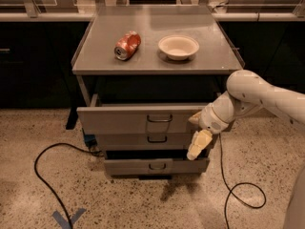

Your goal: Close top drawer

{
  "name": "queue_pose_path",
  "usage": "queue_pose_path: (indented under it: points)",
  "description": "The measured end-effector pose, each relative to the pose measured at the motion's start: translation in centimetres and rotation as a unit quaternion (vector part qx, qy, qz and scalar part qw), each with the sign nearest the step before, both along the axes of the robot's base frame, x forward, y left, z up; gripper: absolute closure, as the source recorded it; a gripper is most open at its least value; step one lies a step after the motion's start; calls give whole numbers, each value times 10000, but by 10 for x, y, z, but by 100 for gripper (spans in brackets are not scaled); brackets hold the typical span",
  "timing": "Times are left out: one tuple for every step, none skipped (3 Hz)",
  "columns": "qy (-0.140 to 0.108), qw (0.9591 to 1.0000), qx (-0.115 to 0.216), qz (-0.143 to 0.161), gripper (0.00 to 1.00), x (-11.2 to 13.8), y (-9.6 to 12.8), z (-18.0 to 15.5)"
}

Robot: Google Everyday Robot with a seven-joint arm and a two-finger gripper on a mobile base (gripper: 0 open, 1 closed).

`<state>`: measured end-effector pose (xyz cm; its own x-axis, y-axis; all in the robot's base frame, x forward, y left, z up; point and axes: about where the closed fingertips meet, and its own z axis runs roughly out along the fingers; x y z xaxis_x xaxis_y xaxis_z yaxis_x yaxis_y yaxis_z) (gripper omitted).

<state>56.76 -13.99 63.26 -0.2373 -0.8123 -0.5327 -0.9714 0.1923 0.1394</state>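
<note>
The top drawer (124, 120) is a wide grey metal drawer with a small dark loop handle (159, 119) at its centre. It stands partly open under the grey table top (152, 61), with only a narrow strip of its inside showing. My gripper (197, 133), cream-coloured at the end of the white arm (257, 97), is at the right end of the drawer front, against or very close to it.
Two narrower drawer fronts sit below, the middle one (125, 140) and the bottom one (128, 166), which sticks out a little. A red can (127, 45) lies on its side and a white bowl (178, 46) stands on the table top. Black cables (43, 175) lie on the floor on both sides. Dark counters stand behind.
</note>
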Motion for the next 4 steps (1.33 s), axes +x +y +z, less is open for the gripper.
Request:
queue_pose_path:
  points:
    - [2, 10000, 44, -13, 0, 2, 1, -2]
    - [-130, 9998, 126, -12, 0, 26, 4, 4]
    - [-395, 9989, 257, 36, 0, 91, 16, 17]
    - [-395, 9989, 257, 36, 0, 91, 16, 17]
